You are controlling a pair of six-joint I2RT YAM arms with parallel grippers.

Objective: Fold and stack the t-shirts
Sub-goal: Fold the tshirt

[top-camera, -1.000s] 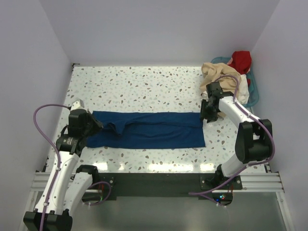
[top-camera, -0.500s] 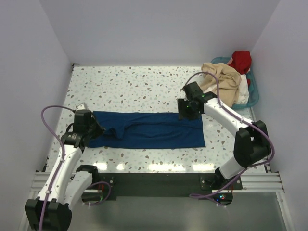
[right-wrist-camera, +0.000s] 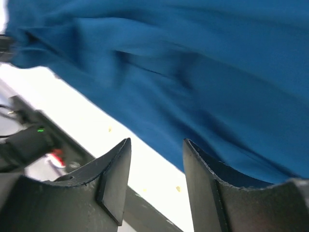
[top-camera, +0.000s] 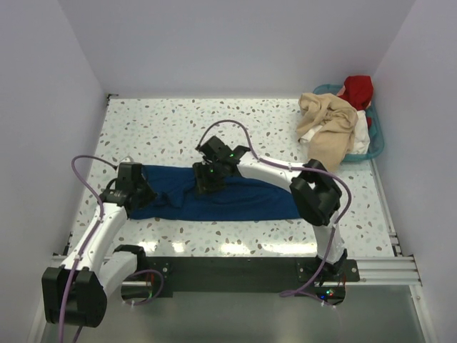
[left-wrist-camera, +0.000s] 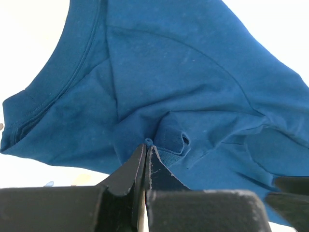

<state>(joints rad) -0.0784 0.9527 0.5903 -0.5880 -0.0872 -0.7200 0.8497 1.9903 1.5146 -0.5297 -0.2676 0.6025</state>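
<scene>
The dark navy t-shirt (top-camera: 250, 196) lies folded into a long band across the near half of the table. My left gripper (top-camera: 145, 191) is at its left end, shut on a small pinched fold of the navy cloth (left-wrist-camera: 159, 137) beside the collar. My right gripper (top-camera: 206, 183) reaches over the band's left-middle part with its jaws open and empty; in the right wrist view (right-wrist-camera: 157, 147) the navy shirt (right-wrist-camera: 193, 72) lies blurred beyond the fingertips. A beige t-shirt (top-camera: 330, 125), a red one (top-camera: 357, 89) and a white one (top-camera: 363, 136) are heaped at the back right.
A teal plastic basket (top-camera: 378, 136) at the back right corner holds the heap, and the beige shirt spills over its left rim onto the table. The speckled table (top-camera: 178, 128) is walled at the left, back and right. The right arm stretches across the navy band.
My right arm has swung left from the shirt's right end to its left-middle part. My left gripper has moved down, still holding the cloth.
</scene>
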